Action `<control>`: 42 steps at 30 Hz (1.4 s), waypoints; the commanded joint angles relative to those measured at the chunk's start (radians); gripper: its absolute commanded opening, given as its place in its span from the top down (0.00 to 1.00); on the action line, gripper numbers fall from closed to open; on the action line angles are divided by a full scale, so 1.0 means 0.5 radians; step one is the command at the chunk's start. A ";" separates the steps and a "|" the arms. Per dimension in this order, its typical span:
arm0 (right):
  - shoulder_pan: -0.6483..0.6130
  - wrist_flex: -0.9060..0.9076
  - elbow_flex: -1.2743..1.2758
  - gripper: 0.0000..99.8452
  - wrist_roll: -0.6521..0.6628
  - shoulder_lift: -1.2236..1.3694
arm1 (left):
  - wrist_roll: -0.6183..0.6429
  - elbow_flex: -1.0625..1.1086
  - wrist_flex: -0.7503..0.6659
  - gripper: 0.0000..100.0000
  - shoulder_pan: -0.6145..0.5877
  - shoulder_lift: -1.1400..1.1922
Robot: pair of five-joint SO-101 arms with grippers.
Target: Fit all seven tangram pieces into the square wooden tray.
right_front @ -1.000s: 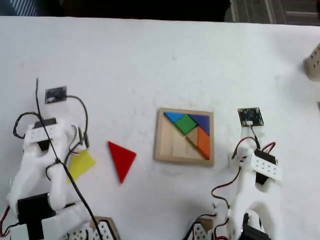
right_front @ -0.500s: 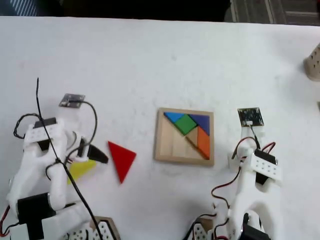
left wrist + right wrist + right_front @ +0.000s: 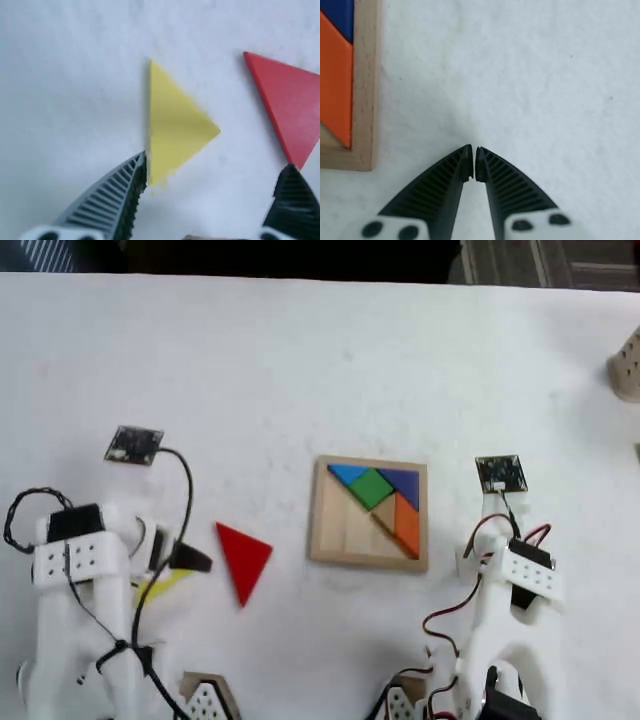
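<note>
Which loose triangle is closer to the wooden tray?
The red triangle. It lies between the yellow triangle and the wooden tray; the yellow one sits farther off, at the left hand.

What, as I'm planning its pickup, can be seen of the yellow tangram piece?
The yellow piece is a flat triangle, matte like painted wood. It lies on the white table outside the wooden tray, beside the red triangle with a gap between. The open left gripper straddles it: the grey finger is at its long edge near a corner, contact unclear; the black finger stands beyond its opposite point. In the high view the arm covers most of it.
</note>
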 commanded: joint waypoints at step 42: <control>-0.017 0.023 -0.012 0.98 0.021 -0.075 | 0.052 -0.249 -0.574 0.76 0.146 1.183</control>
